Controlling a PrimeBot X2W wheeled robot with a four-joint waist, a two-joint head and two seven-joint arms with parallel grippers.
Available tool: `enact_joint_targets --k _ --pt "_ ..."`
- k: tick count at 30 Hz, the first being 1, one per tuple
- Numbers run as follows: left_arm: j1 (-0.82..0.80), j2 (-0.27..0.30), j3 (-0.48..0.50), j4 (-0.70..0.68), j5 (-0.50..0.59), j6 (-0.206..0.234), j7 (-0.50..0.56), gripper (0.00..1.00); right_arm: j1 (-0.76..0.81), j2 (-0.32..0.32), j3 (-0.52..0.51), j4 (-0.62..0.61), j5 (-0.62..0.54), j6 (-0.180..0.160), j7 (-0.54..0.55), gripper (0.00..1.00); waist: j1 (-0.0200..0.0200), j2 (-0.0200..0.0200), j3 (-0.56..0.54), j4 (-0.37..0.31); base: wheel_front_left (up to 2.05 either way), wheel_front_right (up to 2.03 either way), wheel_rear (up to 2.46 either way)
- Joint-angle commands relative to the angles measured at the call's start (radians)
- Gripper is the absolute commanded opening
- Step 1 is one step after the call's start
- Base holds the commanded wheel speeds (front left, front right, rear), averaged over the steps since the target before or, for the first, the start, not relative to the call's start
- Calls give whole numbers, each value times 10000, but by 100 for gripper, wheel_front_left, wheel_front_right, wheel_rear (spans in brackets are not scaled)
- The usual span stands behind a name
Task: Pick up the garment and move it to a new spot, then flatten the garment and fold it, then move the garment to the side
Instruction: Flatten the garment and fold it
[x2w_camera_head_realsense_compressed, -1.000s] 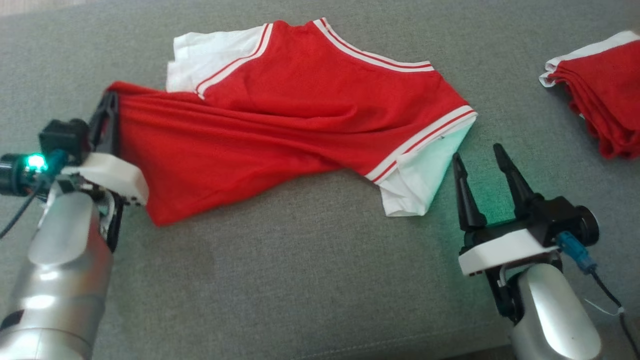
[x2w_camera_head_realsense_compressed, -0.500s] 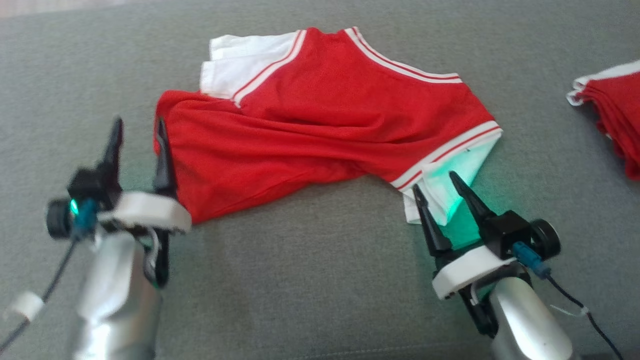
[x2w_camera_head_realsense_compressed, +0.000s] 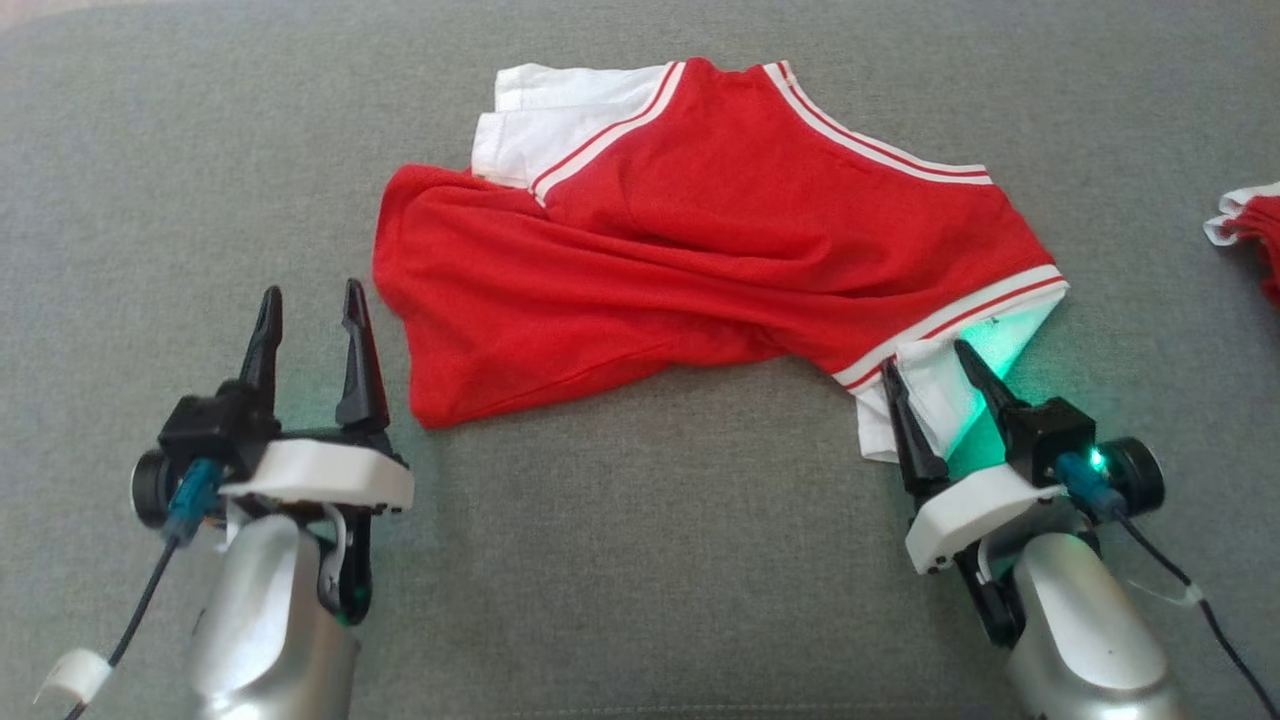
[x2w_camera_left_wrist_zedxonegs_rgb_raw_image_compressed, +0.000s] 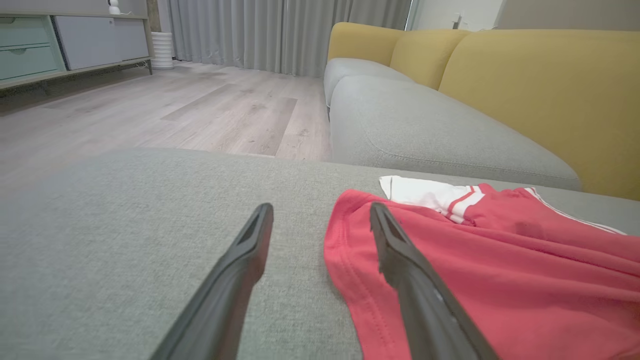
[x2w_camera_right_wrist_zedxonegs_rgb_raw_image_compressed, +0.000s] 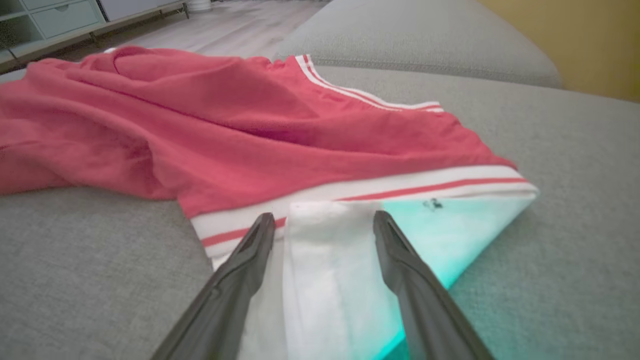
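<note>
Flattening is the step I judge to be in hand, and neither arm has hold of anything yet. At eight o'clock in the head view my left end effector (x2w_camera_head_realsense_compressed: 311, 290) stands wide open and empty, fingers pointing to twelve. It is just beside the red hem (x2w_camera_left_wrist_zedxonegs_rgb_raw_image_compressed: 350, 280) but apart from it.

From the centre up toward one o'clock the garment (x2w_camera_head_realsense_compressed: 700, 250) lies on the grey sofa cushion (x2w_camera_head_realsense_compressed: 640, 580). It is a red shirt with white sleeves, rumpled, with long creases running across the body and the hem end bunched.

At four o'clock my right end effector (x2w_camera_head_realsense_compressed: 925, 355) is also fully open, its fingers straddling the near white sleeve (x2w_camera_right_wrist_zedxonegs_rgb_raw_image_compressed: 325, 260). I cannot tell whether they press on the cloth. At three o'clock, well apart, sits a folded red pile (x2w_camera_head_realsense_compressed: 1250, 235).

To do this well, I would:
- close the right low on the sleeve, near its striped seam
- take the hem corner with the left
- draw the two apart evenly, close to the cushion, so the creases run out instead of twisting

Pinching a single layer or lifting high would likely drag fresh folds in.
</note>
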Motion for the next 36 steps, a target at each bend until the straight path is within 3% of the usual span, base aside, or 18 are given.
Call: enact_joint_targets --k 1,6,9,11,12,19,20,21,26,31,36 --pt "-28 119 349 -387 57 0 -51 100 -197 -10 153 -163 -73 35 -65 100 1 0 12 24 0 0 0" --pt "192 73 477 -591 31 -30 -51 100 -251 -10 -47 -29 32 35 -65 100 1 0 31 60 0 0 0" --pt "331 62 485 -678 18 -40 -51 100 -212 -10 -214 -98 165 35 -65 84 1 0 16 22 0 0 0" --pt "406 60 393 -692 -103 -35 -51 100 -165 -10 -287 -190 274 35 -65 33 1 0 -7 -14 0 0 0" --pt "439 59 333 -697 -136 -18 -51 100 -134 -10 -312 -196 342 35 -65 0 1 0 -24 -35 0 0 0" --pt "805 56 -76 -790 -295 132 -51 100 344 -10 -1400 -647 1362 35 -65 2 1 0 -399 -271 0 0 0" --pt "911 56 -132 -801 -292 159 -51 100 495 -10 -1644 -675 1560 35 -65 69 1 0 -500 -323 0 0 0" --pt "1019 56 -175 -814 -308 202 -51 100 652 -10 -1873 -688 1678 35 -65 100 1 0 -596 -370 0 0 0" --pt "1772 56 -299 -883 -291 625 -51 100 1347 -10 -2694 -1432 1848 35 -65 100 1 0 -1281 -573 0 0 0" --pt "2499 55 -321 -1010 -25 1086 -51 100 1624 -10 -1781 -2500 1299 35 -65 100 1 0 -1797 -573 0 0 0" --pt "2982 55 -412 -1064 341 1263 -51 100 1819 -10 -1211 -2697 1069 35 -65 100 1 0 -2151 -439 0 0 0"
